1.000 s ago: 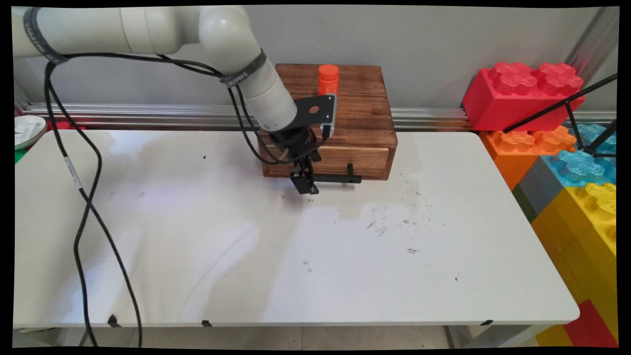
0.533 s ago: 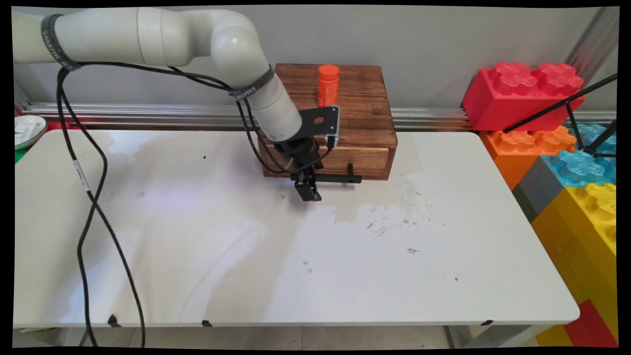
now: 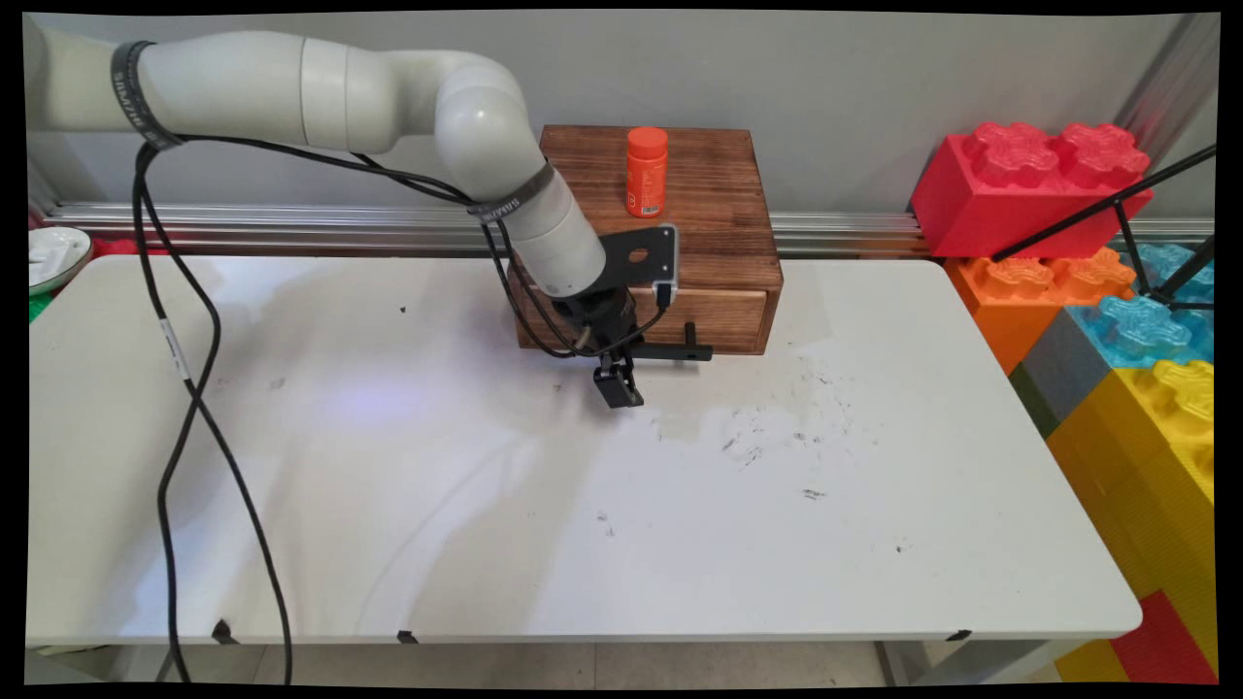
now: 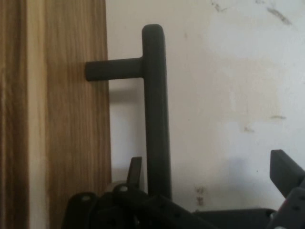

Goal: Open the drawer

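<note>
A dark wooden box [image 3: 719,209] stands at the table's far middle, with a shut drawer [image 3: 723,316] in its front. The drawer's black bar handle [image 3: 675,351] sticks out on two posts. An orange bottle [image 3: 647,172] stands upright on the box top. My gripper [image 3: 619,386] hangs low over the table at the handle's left end. In the hand view the handle [image 4: 156,109] runs between the fingers, close to the left finger [image 4: 135,168]. The right finger [image 4: 285,171] stands far off, so the gripper [image 4: 209,164] is open around the bar. The drawer front [image 4: 66,124] fills the left side.
Large toy bricks, red [image 3: 1029,184], orange [image 3: 1044,282], blue [image 3: 1146,325] and yellow [image 3: 1156,427], are stacked past the table's right edge, with black rods [image 3: 1117,209] across them. A white bowl [image 3: 53,254] sits at the far left. Black cables [image 3: 184,388] hang from the arm.
The arm has moved lower. The gripper has come down at the handle's left end, and the arm no longer hides part of the orange bottle.
</note>
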You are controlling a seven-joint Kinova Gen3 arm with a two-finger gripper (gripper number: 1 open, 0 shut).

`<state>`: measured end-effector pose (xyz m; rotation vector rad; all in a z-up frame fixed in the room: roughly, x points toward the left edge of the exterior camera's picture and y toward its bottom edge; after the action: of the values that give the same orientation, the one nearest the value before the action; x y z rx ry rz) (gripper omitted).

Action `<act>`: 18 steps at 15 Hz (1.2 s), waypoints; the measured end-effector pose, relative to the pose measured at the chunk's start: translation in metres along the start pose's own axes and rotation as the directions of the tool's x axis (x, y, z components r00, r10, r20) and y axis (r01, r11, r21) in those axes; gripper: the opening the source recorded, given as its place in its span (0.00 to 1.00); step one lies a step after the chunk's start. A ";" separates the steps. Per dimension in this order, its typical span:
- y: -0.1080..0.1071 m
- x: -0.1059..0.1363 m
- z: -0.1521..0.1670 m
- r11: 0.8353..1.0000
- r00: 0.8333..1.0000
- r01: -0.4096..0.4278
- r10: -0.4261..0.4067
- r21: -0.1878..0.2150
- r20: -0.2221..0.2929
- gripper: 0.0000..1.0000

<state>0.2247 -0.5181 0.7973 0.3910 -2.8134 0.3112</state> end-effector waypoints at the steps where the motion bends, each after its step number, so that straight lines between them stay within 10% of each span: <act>1: 0.001 -0.001 0.003 1.000 1.000 0.005 -0.005 0.000 0.000 1.00; 18: 0.029 -0.001 0.014 0.998 0.998 0.037 -0.039 -0.044 -0.043 1.00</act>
<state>0.2136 -0.4938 0.7786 0.4221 -2.7610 0.2475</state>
